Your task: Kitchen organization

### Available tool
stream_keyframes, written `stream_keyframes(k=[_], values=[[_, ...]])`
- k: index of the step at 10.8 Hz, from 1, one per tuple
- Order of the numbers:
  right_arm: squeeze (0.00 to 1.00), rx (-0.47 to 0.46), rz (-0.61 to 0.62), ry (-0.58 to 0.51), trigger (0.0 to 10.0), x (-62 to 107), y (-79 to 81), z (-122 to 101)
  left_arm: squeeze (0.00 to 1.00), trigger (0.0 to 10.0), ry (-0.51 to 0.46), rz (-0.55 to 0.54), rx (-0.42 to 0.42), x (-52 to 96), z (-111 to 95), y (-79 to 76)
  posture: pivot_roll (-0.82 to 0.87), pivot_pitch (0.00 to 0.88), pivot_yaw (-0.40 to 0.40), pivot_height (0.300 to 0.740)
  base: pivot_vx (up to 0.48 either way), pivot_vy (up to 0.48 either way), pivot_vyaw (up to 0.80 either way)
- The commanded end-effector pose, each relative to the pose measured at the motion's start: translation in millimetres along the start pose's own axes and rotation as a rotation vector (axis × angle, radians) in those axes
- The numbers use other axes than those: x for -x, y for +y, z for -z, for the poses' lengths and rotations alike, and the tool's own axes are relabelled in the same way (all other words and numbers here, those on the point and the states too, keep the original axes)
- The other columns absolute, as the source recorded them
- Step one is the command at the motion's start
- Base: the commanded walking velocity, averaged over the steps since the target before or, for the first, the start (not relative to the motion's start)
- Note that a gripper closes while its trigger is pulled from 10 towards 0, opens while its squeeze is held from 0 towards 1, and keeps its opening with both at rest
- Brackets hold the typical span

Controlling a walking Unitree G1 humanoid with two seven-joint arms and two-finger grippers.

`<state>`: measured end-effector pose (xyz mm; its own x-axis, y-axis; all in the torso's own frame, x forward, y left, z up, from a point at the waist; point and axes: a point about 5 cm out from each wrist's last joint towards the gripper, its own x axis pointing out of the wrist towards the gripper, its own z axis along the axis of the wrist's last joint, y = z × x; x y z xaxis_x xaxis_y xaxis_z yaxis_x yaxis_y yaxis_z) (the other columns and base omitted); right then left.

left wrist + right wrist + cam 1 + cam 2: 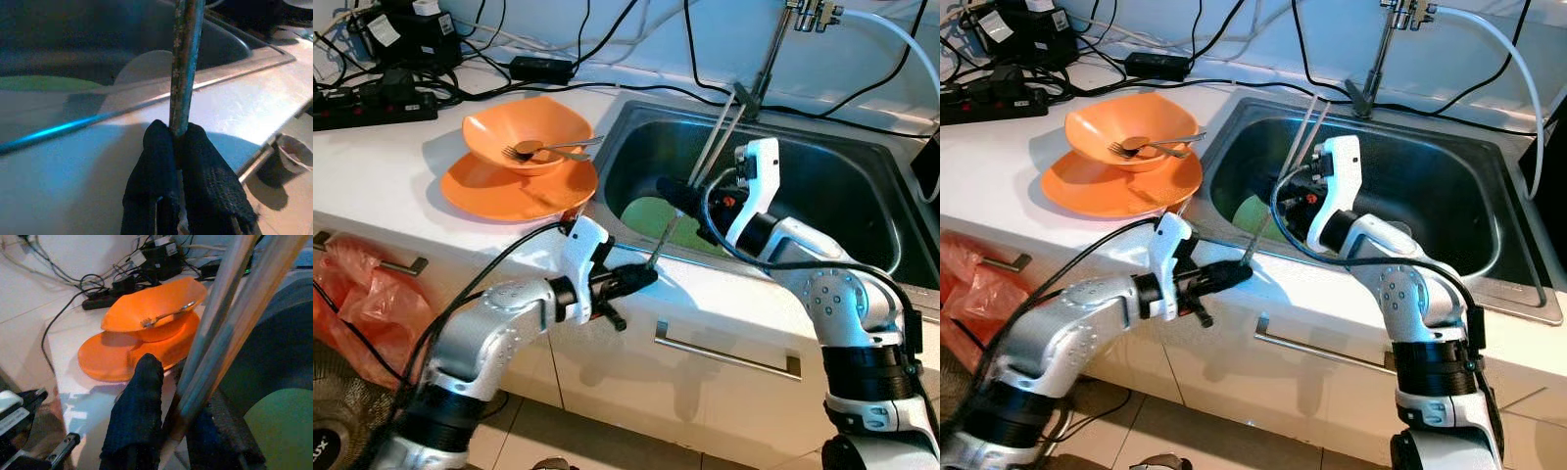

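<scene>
Your left gripper is pinching thin rod at sink's front rim. Your right gripper is clamping pair of metal chopsticks inside sink, above green plate. Orange bowl with fork is sitting on orange plate, just beside sink.

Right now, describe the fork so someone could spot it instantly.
Look at the white counter left of the steel sink. An orange bowl sits on an orange plate there. The fork lies inside that bowl, beside a silver spoon.
</scene>
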<state>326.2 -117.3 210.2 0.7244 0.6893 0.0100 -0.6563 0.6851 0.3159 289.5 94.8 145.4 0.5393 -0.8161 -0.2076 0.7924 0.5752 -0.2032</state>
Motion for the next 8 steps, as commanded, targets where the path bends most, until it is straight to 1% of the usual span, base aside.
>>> stream_keyframes(k=[1,2,3,4,5,6,7,8], values=[[0.0,0.015,0.126,0.041,0.0,11.2,-20.0,5.0,0.73,10.0,-0.033,-0.134,-0.007,9.0,-8.2,19.3,0.08,0.042,-0.041,0.74,0.0,0.0,0.0],[0.0,0.012,0.141,0.033,0.0,10.7,-21.9,3.8,1.0,10.0,-0.051,-0.134,0.018,8.0,-8.4,19.7,0.08,0.041,-0.044,0.74,0.0,0.0,0.0],[0.0,0.01,0.18,0.015,0.0,9.2,-26.2,1.6,1.0,10.0,-0.053,-0.128,0.024,7.5,-7.7,18.9,0.09,0.041,-0.045,0.74,0.0,0.0,0.0],[0.0,0.006,0.268,-0.029,0.0,5.8,-34.7,-3.4,1.0,10.0,-0.057,-0.133,0.02,6.5,-5.8,18.0,0.09,0.041,-0.045,0.74,0.0,0.0,0.0],[0.0,0.026,0.327,-0.09,0.0,3.6,-40.8,-11.1,1.0,10.0,-0.066,-0.147,0.022,5.2,-7.4,18.8,0.09,0.046,-0.05,0.74,0.0,0.0,0.0],[0.0,0.018,0.38,-0.146,0.0,1.8,-45.0,-16.8,1.0,10.0,-0.071,-0.142,0.036,6.1,-9.9,18.6,0.09,0.046,-0.05,0.74,0.0,0.0,0.0],[0.0,0.057,0.461,-0.17,0.0,0.6,-52.4,-17.6,1.0,10.0,-0.065,-0.137,0.042,7.7,-12.9,18.2,0.1,0.049,-0.05,0.74,0.0,0.0,0.0],[0.0,0.121,0.512,-0.158,0.0,0.0,-57.7,-13.7,1.0,10.0,-0.051,-0.129,0.041,8.8,-13.7,17.5,0.11,0.05,-0.05,0.74,0.0,0.0,0.0]])
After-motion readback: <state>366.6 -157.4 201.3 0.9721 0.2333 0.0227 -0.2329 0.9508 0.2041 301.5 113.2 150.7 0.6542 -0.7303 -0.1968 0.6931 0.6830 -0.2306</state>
